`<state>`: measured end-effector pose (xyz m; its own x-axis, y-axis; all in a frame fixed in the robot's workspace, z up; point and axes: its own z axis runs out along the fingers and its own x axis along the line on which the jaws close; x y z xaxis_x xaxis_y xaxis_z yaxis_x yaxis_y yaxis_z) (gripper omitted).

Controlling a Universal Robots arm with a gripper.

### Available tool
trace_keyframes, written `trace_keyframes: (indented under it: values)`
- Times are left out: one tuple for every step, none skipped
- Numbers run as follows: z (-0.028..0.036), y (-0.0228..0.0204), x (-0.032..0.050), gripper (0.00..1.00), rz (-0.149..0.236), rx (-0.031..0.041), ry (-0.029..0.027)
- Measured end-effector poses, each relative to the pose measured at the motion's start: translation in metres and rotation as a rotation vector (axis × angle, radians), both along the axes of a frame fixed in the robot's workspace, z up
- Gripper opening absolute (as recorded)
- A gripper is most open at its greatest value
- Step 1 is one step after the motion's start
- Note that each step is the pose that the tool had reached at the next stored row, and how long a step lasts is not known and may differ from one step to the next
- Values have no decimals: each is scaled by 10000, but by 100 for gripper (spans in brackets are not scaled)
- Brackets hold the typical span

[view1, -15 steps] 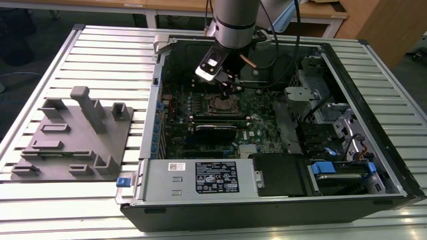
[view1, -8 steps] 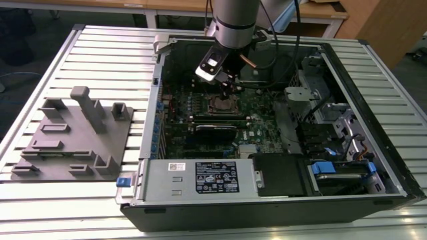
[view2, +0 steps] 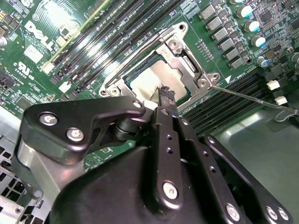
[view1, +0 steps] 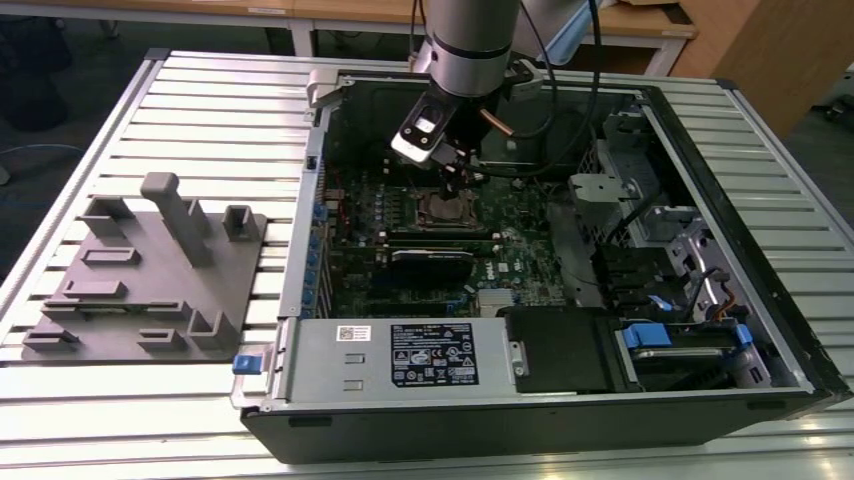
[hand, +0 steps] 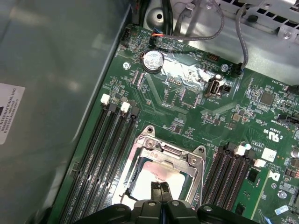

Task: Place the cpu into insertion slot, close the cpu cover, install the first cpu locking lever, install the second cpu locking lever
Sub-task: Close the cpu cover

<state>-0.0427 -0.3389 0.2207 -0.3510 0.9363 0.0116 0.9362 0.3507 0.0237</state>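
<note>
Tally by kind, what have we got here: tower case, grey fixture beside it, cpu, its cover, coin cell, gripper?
case: 1
grey fixture: 1
cpu: 1
cover: 1
coin cell: 1
gripper: 1
Total: 6

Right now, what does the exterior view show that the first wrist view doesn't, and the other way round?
The exterior view gives the big picture: the whole computer case, the grey block on the slatted table at the exterior view's left, and the arm. The first wrist view gets close: a round silver battery and memory slots with white clips. Both show the gripper at the cpu, framed by the silvery cpu cover.
</note>
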Motion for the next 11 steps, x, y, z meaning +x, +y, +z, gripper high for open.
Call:
trace_keyframes:
  values:
    - [0, 0, 0, 11, 1, 0, 0]
    - [0, 0, 0, 11, 2, 0, 1]
    - [0, 0, 0, 11, 3, 0, 0]
    - [0, 0, 0, 11, 4, 0, 0]
    - [0, 0, 0, 11, 5, 0, 0]
    - [0, 0, 0, 11, 7, 1, 0]
    - [0, 0, 0, 11, 18, 1, 1]
    - [0, 0, 0, 11, 48, 8, 1]
    - [0, 0, 0, 11, 90, 15, 0]
    - [0, 0, 0, 11, 136, 19, -1]
    - [0, 0, 0, 11, 171, 20, -1]
